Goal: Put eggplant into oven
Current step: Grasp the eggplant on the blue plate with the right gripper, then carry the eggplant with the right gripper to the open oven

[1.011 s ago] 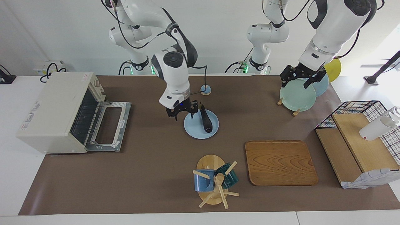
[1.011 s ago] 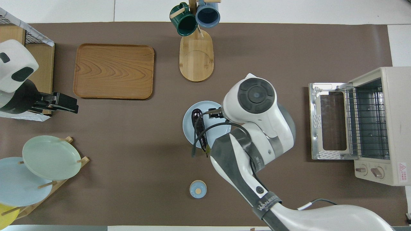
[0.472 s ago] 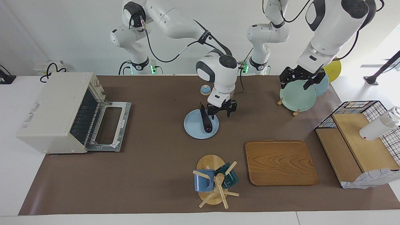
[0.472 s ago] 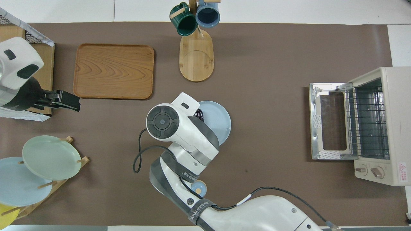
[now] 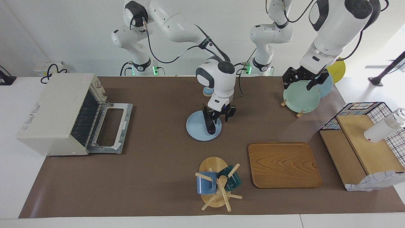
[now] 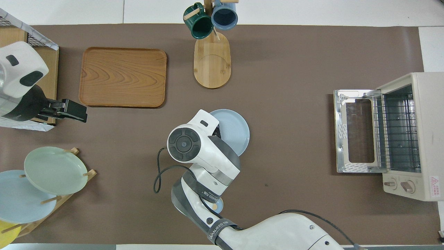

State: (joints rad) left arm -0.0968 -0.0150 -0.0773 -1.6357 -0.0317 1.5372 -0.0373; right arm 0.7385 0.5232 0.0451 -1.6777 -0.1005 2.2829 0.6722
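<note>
Since a second ago the right arm has swung from the oven-side edge of the plate (image 5: pixel 197 129) across to its other side, and its right gripper (image 5: pixel 221 116) has come down beside the eggplant (image 5: pixel 208 122), at the eggplant's end nearer the robots. Its fingers have been narrowing over that second, yet the facing view does not settle whether they have reached the eggplant or stand just off it, so whether the claw grips anything cannot be told; from overhead the arm's own wrist hides both the claw and most of the eggplant. Nothing else has shifted: the eggplant lies along the plate's edge toward the left arm's end of the table, pointing roughly away from the robots, flat on the plate and not lifted. Relative to the plate, the oven (image 5: pixel 53 114) stands well off toward the right arm's end of the table, its door (image 5: pixel 109 128) folded down flat and the wire rack (image 6: pixel 395 135) exposed, so the way in is already open. By the look of it the task is at its first step, the pick, with the carry and the placing on the rack still to do. A slim, glossy eggplant may roll or slip out if pinched near its tip. Beyond all this the left gripper (image 5: pixel 303 77) waits with fingers spread, empty, above the table, off to the side of the green plate (image 5: pixel 300 96) in the rack.
</note>
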